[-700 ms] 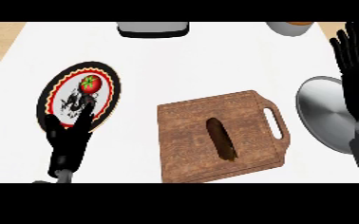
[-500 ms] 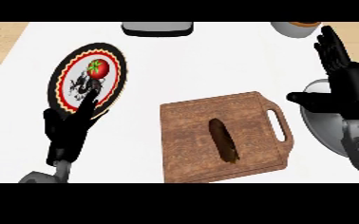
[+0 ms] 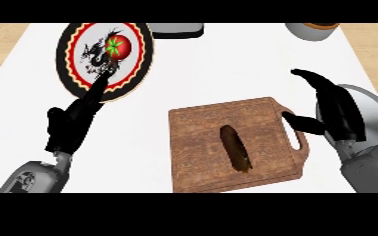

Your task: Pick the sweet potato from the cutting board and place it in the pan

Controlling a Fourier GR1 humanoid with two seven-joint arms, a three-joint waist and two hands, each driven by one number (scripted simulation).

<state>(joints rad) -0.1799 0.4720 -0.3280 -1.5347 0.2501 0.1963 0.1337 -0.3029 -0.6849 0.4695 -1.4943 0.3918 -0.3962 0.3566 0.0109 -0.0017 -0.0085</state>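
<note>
Potato [image 3: 236, 147]: lies crosswise mid-board [image 3: 199, 150], untouched. Right hand [image 3: 336, 112]: at board's 3 o'clock, fingers spread, empty. Left hand [image 3: 74, 122]: 9 o'clock, open, pushing the plate forward. Advice: descend over potato's middle, fingers across its width. Pan [image 3: 365, 105]: behind right hand.

sweet potato [image 3: 235, 148]: 1 | cutting board [image 3: 199, 150]: 1 | plate [image 3: 74, 80]: 1 | tomato [image 3: 118, 45]: 1 | hands: 2

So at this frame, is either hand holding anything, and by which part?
Nothing is held. The sweet potato lies free on the cutting board; the right hand is open beside the board, the left hand open too.
</note>
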